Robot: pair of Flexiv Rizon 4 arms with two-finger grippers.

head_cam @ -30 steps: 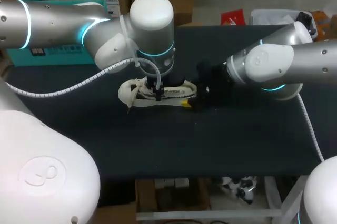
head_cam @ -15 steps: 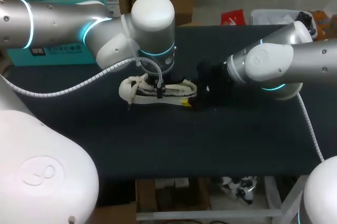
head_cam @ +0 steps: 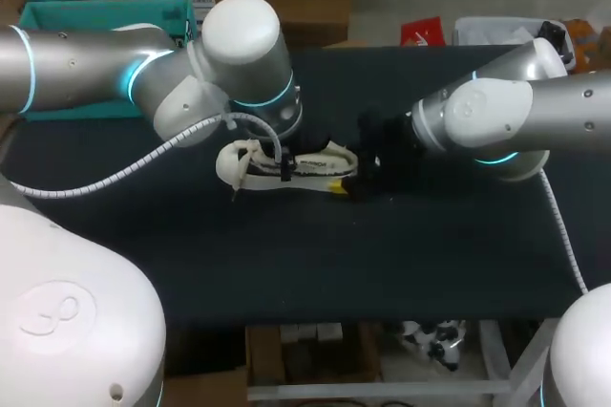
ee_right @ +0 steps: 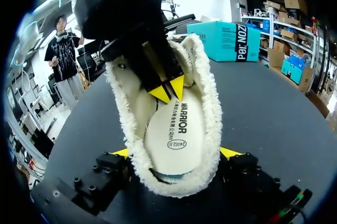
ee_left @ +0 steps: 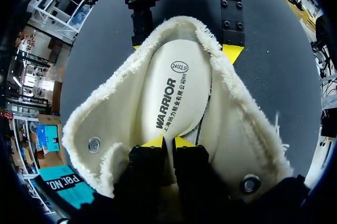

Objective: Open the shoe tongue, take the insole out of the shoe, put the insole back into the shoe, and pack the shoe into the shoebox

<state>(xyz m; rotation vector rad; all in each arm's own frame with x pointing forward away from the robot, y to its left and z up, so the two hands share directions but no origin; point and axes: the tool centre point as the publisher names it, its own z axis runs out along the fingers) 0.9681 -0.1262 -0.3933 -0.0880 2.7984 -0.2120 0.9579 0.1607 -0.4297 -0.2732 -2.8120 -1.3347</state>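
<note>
A cream fleece-lined shoe lies on its sole mid-table, toe pointing left. Its tongue is spread wide, baring the white insole inside. My left gripper reaches down into the shoe, its yellow tips pinched together on the insole's forward part; the head view shows this gripper over the shoe's middle. My right gripper stands wide at the heel, one finger pressed on each side of the fleece collar. The teal shoebox sits at the table's far left.
The dark table top stretches bare in front of the shoe and to the right. My left arm's cable hangs over the table left of the shoe. The shoebox stands beyond the toe.
My left gripper's fingers have closed onto the insole, and the left arm's wrist has swung to the left. The shoe and the right arm have stayed put.
</note>
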